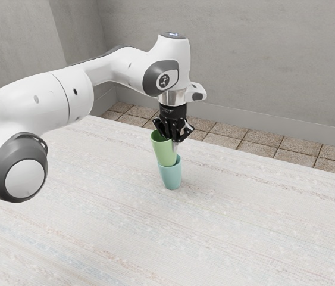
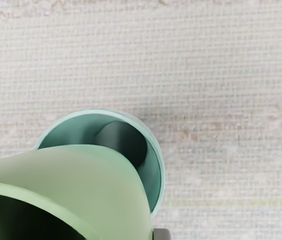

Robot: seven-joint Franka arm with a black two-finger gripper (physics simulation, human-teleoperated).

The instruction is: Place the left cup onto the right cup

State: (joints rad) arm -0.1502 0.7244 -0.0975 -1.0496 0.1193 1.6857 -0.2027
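Nearest, the pale woven-textured counter (image 1: 227, 238) lay bare in front of the cups. On it stood the pale teal plastic cup (image 1: 171, 174), upright. The light green plastic cup (image 1: 164, 149) had its base sunk into the teal one's mouth, so the lift and carry looked done. The green cup was not seated square. It leaned, its mouth tipped toward eleven o'clock in the exterior view, and the wrist view showed part of the teal cup's inside uncovered beside it. Above, the black claw (image 1: 176, 136) pinched the green cup's rim at its two o'clock edge, seemingly with one finger on either side of the wall. What remained, I judged, was to let the cup settle straight, release and withdraw. Beyond lay the brown tiled floor (image 1: 262, 143) and grey wall (image 1: 262, 53).
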